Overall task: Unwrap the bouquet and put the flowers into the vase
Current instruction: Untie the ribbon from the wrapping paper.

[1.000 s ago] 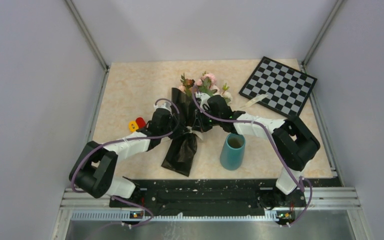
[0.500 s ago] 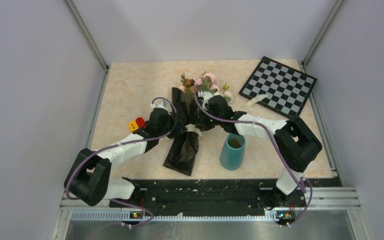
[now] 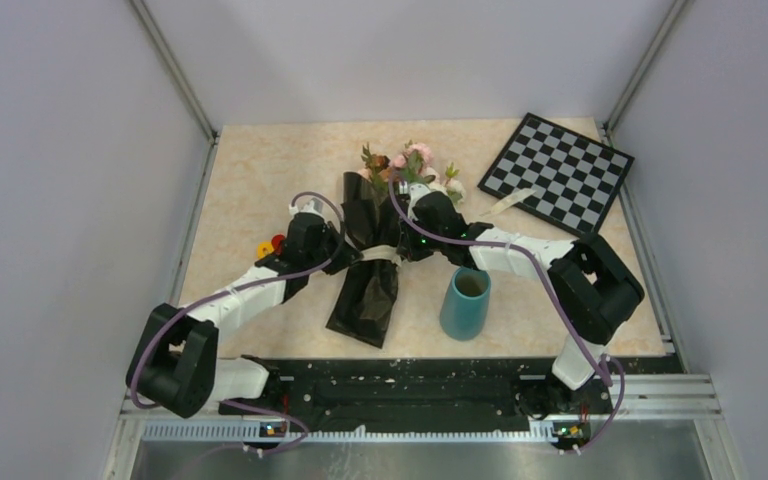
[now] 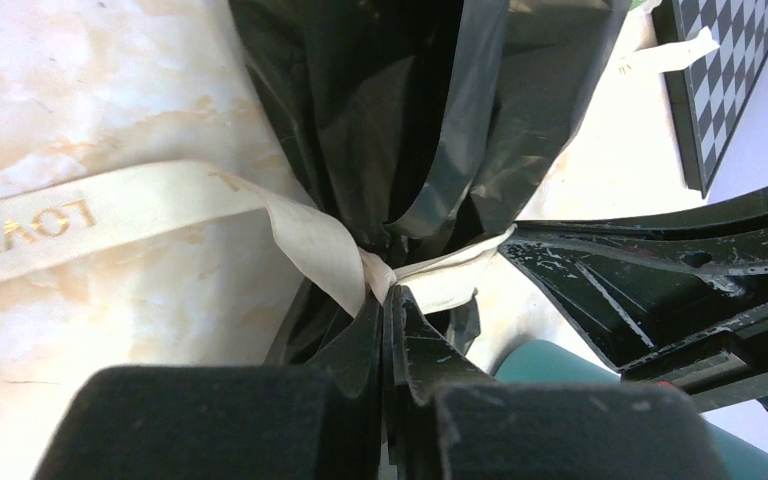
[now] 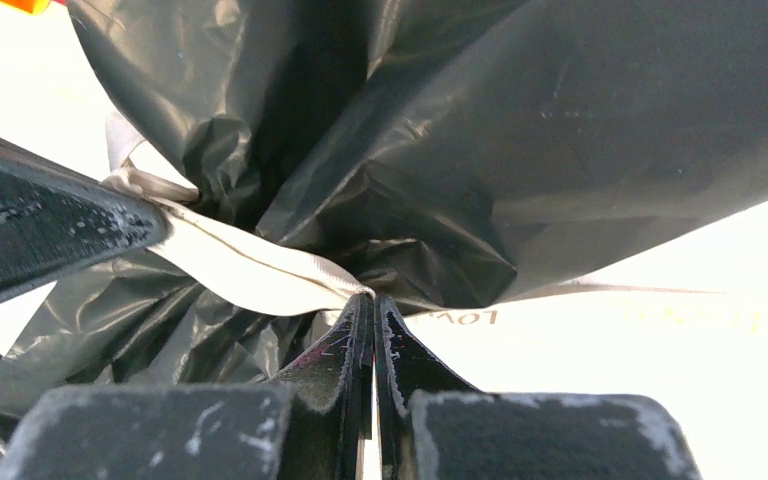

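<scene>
The bouquet (image 3: 365, 290) lay near the middle of the table (image 3: 250, 180). Its heads pointed away from the arms, and its black paper (image 4: 440, 120) fanned out toward the near edge. The flowers (image 3: 408, 165), pink, cream and rusty, stuck out of the far end of the wrap, bundled inside it. The ribbon (image 3: 378, 254) cinched the wrap at its waist and showed from above as a short cream band stretched between the two grippers.

The left gripper (image 3: 353, 256) met the waist from the left. In its wrist view the jaws were closed and pinched the ribbon at their very tips, just by the knot. A long tail printed with gold "LOVE" ran off across the table.

The right gripper (image 3: 400, 250) met the waist from the right. Its jaws were also closed, and a strand of ribbon ended between their tips. The two grippers faced each other across the waist, close together but not touching.

The vase (image 3: 465, 300) stood upright to the right of the wrap's lower end, apart from the bouquet and just beside the right arm. The checkerboard (image 3: 555, 170) lay tilted in the far right corner, and a loose ribbon tail reached its near edge. A small red and yellow object (image 3: 270, 245) sat left of the left gripper, partly hidden by the arm.
</scene>
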Motion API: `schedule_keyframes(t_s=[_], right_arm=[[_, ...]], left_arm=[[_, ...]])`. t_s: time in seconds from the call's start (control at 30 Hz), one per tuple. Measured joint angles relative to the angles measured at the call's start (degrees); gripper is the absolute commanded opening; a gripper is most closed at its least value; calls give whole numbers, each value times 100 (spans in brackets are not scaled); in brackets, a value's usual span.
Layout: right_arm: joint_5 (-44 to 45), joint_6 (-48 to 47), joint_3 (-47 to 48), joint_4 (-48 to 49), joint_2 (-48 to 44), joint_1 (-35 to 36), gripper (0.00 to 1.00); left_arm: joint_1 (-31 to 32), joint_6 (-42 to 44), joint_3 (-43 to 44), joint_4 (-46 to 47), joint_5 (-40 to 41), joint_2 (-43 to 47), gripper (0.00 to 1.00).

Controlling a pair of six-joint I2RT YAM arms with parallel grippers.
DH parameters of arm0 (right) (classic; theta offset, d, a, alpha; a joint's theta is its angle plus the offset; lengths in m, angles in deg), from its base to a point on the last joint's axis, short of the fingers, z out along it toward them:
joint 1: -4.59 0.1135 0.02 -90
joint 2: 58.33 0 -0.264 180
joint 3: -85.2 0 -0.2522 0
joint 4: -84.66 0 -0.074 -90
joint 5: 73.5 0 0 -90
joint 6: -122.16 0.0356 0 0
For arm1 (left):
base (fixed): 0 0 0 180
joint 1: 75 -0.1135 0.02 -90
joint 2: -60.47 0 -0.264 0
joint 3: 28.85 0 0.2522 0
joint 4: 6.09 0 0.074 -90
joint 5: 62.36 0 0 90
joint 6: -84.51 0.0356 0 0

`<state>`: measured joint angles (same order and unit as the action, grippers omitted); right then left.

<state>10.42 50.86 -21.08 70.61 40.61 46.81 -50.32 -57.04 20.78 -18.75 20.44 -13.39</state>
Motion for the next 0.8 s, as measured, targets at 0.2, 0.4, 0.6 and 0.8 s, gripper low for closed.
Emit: schedule_keyframes(t_s=[0.2,0.4,0.6,0.8], right_arm=[[210,48,0,-81,0,0,0],[435,103,0,-208,0,-2,0],[385,92,0,-243,0,-2,0],[-455,-101,2,-55,-79,0,25]], left_arm=[[-461,256,0,-210,-284,59,0],[-929,514,0,-433,-544,260,4],[-1156,645,-87,-479,-769,328,5],[-1185,706,-122,-501,-955,328,13]])
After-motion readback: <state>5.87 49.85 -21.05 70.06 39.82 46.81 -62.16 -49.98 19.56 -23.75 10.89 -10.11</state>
